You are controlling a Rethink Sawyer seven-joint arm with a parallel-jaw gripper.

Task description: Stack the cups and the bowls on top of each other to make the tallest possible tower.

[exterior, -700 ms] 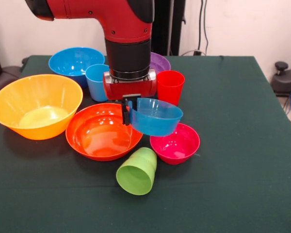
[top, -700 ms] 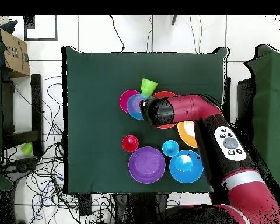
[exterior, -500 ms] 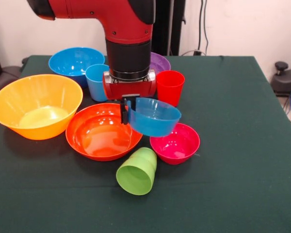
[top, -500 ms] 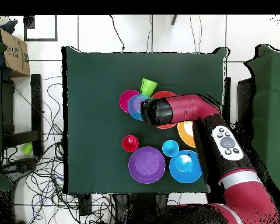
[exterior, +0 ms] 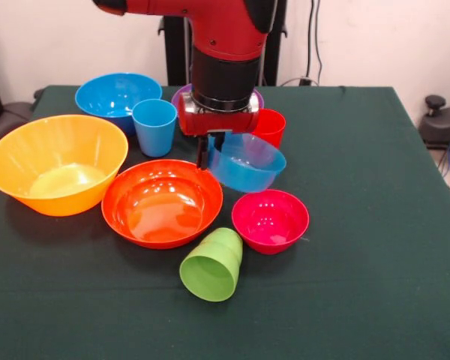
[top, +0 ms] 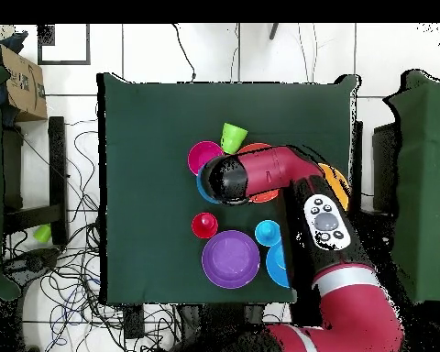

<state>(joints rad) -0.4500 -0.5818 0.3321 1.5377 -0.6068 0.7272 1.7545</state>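
Lifting higher, the hand point(exterior: 207, 150) has carried the small blue bowl point(exterior: 247, 162) back.

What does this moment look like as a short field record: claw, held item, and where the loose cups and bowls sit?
claw: the claw is shut on the rim of the small blue bowl
held item: small blue bowl, lifted and tilted, above the table behind the magenta bowl
lying cup: green cup on its side, in front of the red-orange bowl
upright cups: light blue cup, red cup
other bowls: yellow-orange bowl, large blue bowl, purple bowl
tower: none stacked yet
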